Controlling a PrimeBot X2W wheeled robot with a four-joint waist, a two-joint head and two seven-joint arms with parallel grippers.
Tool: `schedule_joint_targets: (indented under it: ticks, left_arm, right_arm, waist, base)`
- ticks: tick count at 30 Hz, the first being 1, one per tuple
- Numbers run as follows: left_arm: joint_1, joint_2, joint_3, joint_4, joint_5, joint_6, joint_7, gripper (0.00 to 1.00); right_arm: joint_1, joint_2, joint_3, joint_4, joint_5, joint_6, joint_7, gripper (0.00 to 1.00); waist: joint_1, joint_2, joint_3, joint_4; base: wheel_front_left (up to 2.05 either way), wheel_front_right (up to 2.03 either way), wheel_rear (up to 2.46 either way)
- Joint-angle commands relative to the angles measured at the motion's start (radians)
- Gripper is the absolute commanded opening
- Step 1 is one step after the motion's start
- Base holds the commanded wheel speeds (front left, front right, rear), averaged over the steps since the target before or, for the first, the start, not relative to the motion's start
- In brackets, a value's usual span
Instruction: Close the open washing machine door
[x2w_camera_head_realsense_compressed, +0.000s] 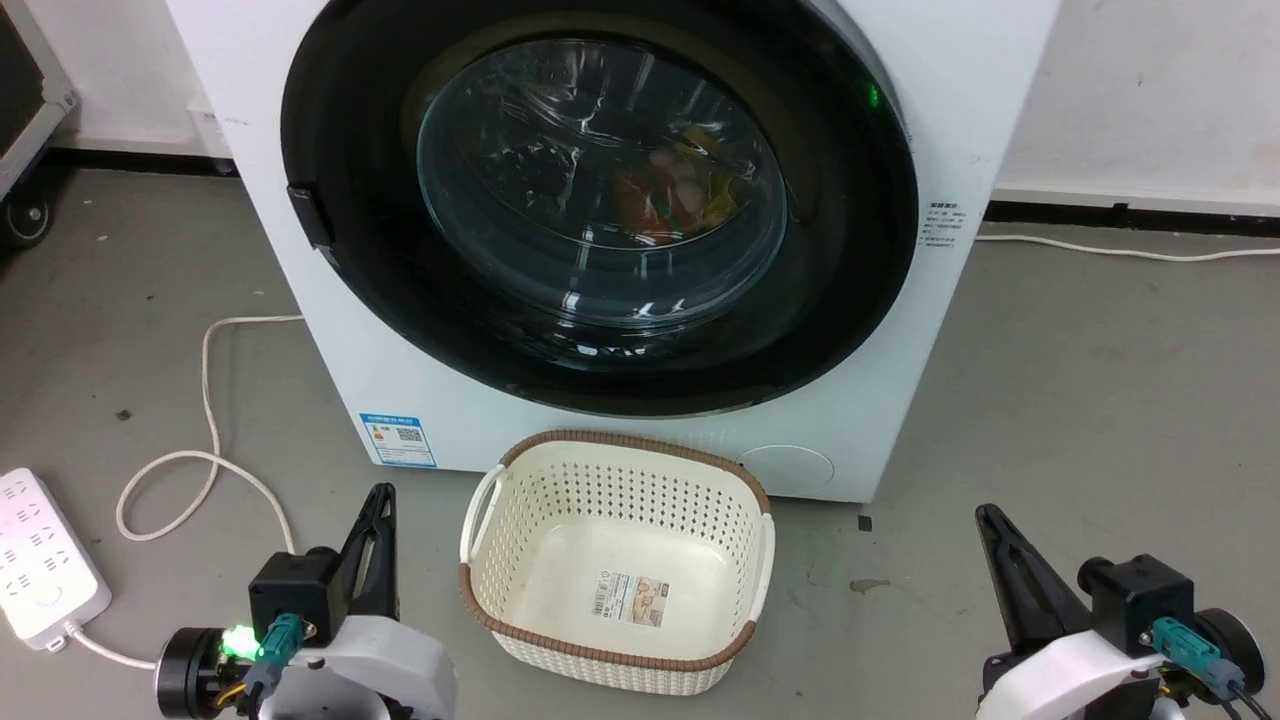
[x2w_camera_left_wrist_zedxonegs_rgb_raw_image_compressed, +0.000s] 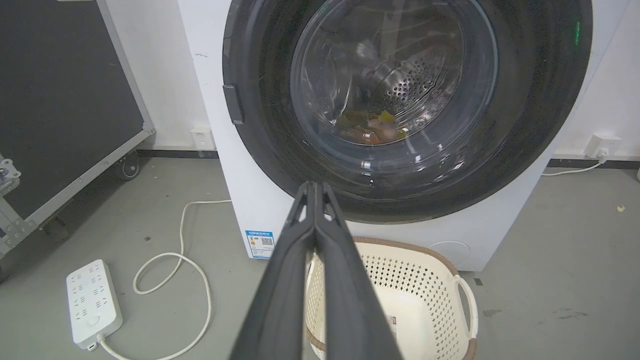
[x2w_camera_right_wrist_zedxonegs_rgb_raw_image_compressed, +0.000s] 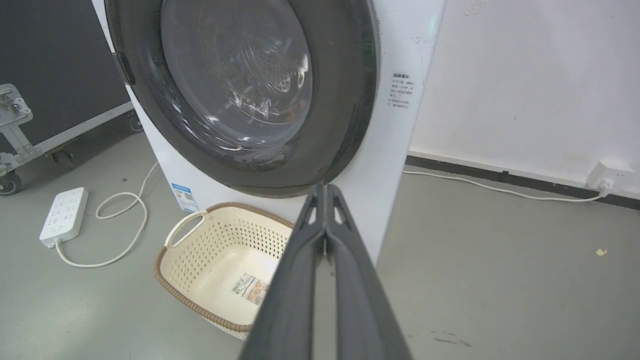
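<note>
You see the large round washing machine door (x2w_camera_head_realsense_compressed: 600, 200), glossy black rim around a bulging clear glass bowl, lying flat against the front of the white front-loading washing machine (x2w_camera_head_realsense_compressed: 330, 330), ahead of and above both of your grippers. Your left gripper (x2w_camera_head_realsense_compressed: 382, 497) has its two long dark fingers pressed together with nothing between them. Your right gripper (x2w_camera_head_realsense_compressed: 990, 517) is pinched shut the same way and is also empty. Neither one touches the machine. Between the two grippers, closer to the left one, a cream perforated plastic laundry basket (x2w_camera_head_realsense_compressed: 620, 440) with a brown woven rim stands on the grey floor just in front of the washer. It is empty except for a label on its bottom. Past the left fingertips, a blue sticker (x2w_camera_head_realsense_compressed: 398, 440) marks the washer's lower corner. A white power strip (x2w_camera_head_realsense_compressed: 40, 560) lies out to the left of that gripper, with a white cable (x2w_camera_head_realsense_compressed: 205, 400) looping toward the machine. Through the glass, small orange and yellow items (x2w_camera_head_realsense_compressed: 670, 200) rest in the perforated steel drum. A green light (x2w_camera_head_realsense_compressed: 873, 96) glows on the rim, up and to the left of your right gripper.
</note>
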Motion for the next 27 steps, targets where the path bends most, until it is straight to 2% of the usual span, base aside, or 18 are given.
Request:
schedule_joint_targets:
  ticks: [1, 27]
  left_arm:
    - [0.012, -0.006, 0.004, -0.009, 0.011, -0.006, 0.007, 0.00]
    - [0.023, -0.024, 0.026, -0.033, 0.060, -0.022, 0.044, 0.00]
  right_arm:
    - [-0.011, 0.002, -0.002, -0.010, -0.009, -0.001, 0.006, 0.00]
    - [-0.013, 0.003, -0.002, -0.033, -0.044, -0.001, 0.034, 0.00]
  waist:
    - [0.0000, 0.0000, 0.000, 0.001]
    - [0.0000, 0.0000, 0.004, 0.017]
  base:
    - [0.00, 0.00, 0.00]
    - [0.00, 0.00, 0.00]
